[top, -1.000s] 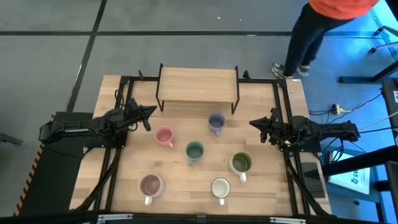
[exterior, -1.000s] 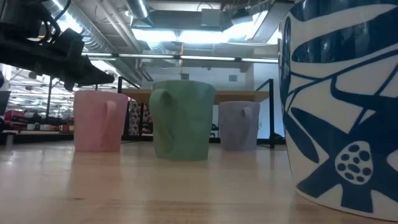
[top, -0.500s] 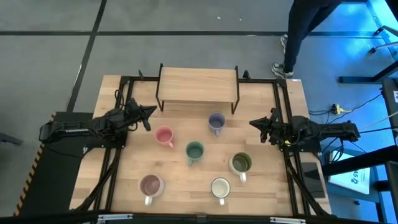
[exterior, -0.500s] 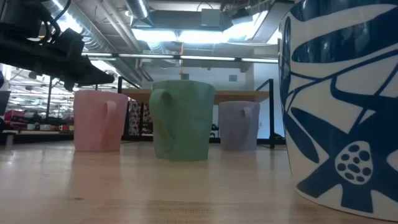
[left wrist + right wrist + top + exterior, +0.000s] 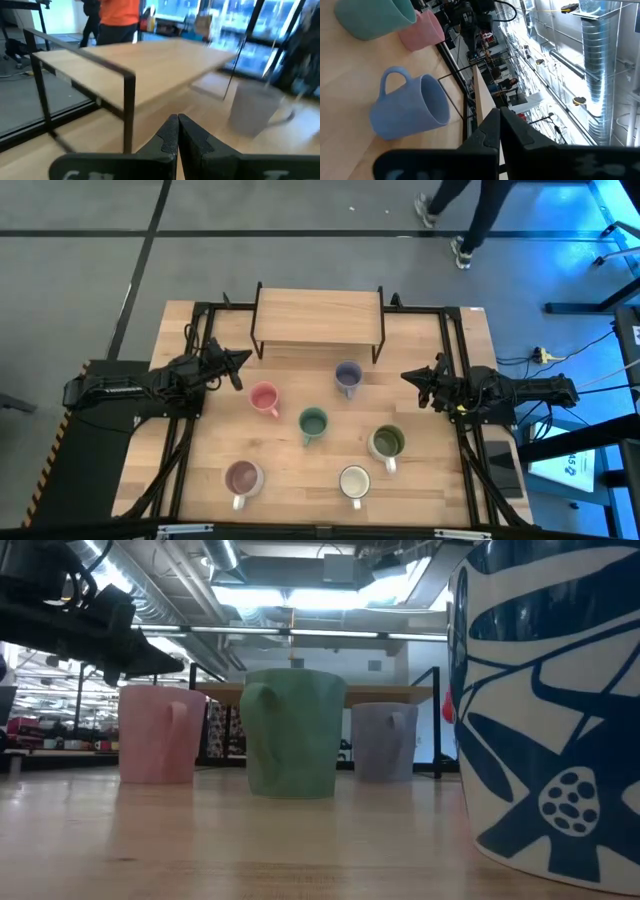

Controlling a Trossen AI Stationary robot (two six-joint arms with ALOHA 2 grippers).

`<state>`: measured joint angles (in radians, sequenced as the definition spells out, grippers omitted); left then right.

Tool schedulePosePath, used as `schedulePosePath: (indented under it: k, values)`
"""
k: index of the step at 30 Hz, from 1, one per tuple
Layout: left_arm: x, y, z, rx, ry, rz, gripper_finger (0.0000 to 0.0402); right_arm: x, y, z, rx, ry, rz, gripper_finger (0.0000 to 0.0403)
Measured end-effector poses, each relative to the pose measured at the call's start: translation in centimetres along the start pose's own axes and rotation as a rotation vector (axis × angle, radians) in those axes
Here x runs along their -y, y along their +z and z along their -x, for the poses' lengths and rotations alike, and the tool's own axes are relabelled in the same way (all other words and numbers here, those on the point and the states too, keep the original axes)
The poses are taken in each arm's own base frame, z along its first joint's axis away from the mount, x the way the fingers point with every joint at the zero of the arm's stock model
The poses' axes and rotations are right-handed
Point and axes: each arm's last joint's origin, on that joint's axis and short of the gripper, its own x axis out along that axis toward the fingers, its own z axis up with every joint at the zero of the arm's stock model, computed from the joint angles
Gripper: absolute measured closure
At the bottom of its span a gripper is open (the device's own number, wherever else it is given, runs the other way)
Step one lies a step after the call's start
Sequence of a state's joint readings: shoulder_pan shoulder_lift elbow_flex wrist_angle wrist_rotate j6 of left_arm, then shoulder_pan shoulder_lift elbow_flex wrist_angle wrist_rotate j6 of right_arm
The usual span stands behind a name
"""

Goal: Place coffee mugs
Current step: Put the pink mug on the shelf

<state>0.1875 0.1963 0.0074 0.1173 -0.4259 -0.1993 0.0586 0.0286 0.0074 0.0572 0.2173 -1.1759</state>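
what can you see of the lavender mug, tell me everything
The lavender mug is small, matte and ceramic-looking, with one loop handle. It stands upright and open-mouthed on the wooden table, just in front of the wooden shelf, nearest the right gripper. Nothing touches it but the table; no gripper holds it.

Readable text: none for you to log | mugs: no lettering or brand you can read | blue-and-white patterned mug (image 5: 545, 710) close to the low camera: leaf and dot motif only, no words | bench, rack, arms: no legible labels or numbers
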Motion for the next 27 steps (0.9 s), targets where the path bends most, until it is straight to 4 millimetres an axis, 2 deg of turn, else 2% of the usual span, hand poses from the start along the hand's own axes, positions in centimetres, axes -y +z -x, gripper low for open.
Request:
schedulePosePath:
  k: [5, 9, 11, 15, 18, 27]
  values:
    - [0.2, 1.4, 0.1, 0.129, -0.038, 0.216, 0.0401, 0.3, 0.3, 0.0, 0.078, -0.009, -0.058, 0.0403]
    - [0.3, 2.8, 0.4, 0.274, -0.042, 0.353, 0.0401, 1.6, 1.2, 0.3, 0.262, -0.089, -0.252, 0.0403]
    - [0.3, 3.4, 0.6, 0.33, -0.069, 0.428, 0.0401, 2.4, 1.4, 0.4, 0.279, -0.168, -0.327, 0.0403]
    - [0.3, 4.1, 0.9, 0.405, -0.097, 0.493, 0.0401, 4.2, 1.6, 1.1, 0.319, -0.368, -0.607, 0.0403]
    - [0.3, 4.6, 1.1, 0.443, -0.135, 0.54, 0.0401, 5.0, 1.7, 1.5, 0.382, -0.438, -0.763, 0.0403]
    - [0.4, 4.8, 1.2, 0.446, -0.205, 0.671, 0.0401, 5.1, 1.7, 1.6, 0.401, -0.448, -0.805, 0.0403]
